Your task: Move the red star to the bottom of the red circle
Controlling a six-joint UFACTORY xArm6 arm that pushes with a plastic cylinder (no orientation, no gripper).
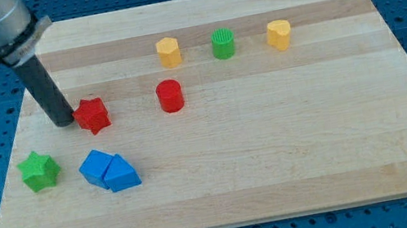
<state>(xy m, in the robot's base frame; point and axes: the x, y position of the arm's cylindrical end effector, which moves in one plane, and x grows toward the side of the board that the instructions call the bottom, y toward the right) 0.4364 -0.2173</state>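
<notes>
The red star (92, 114) lies on the wooden board at the view's left. The red circle (170, 95), a short cylinder, stands to its right, well apart from it. My tip (65, 121) is down on the board at the star's left side, touching or almost touching it. The dark rod rises from there up to the view's top left.
A green star (38, 171) lies at lower left. A blue cube (96, 167) and a blue triangle (122, 176) sit together below the red star. A yellow hexagon (168, 51), a green circle (222, 44) and a yellow heart (279, 34) line up near the top. Board edge (230, 224).
</notes>
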